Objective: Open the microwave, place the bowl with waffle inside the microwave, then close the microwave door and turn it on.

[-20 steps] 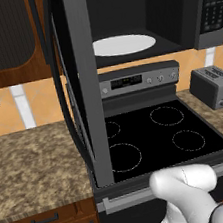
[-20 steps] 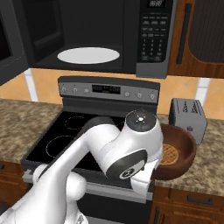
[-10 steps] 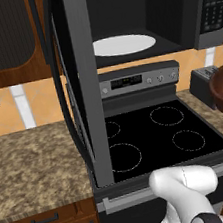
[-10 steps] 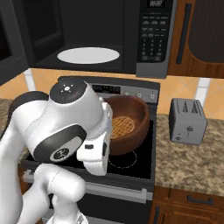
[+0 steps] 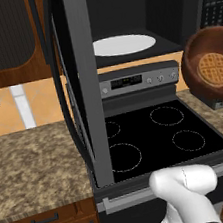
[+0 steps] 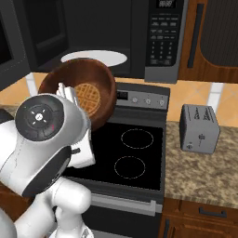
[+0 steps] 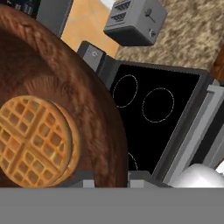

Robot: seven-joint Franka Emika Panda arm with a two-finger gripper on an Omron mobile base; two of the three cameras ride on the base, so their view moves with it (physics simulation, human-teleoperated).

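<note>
The gripper (image 7: 105, 181) pinches the rim of the hard wooden bowl (image 6: 81, 95) with narrow fingers, holding it tipped in the air just below the open microwave (image 6: 116, 37), so the loose waffle (image 6: 88, 98) inside could slide out.

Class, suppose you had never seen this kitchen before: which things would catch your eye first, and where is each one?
First, the bowl with the waffle, carried tilted in the air above the stove, gripped at its rim by the gripper. Next, the microwave above the stove, with the microwave door swung wide open and the white turntable bare inside.
</note>
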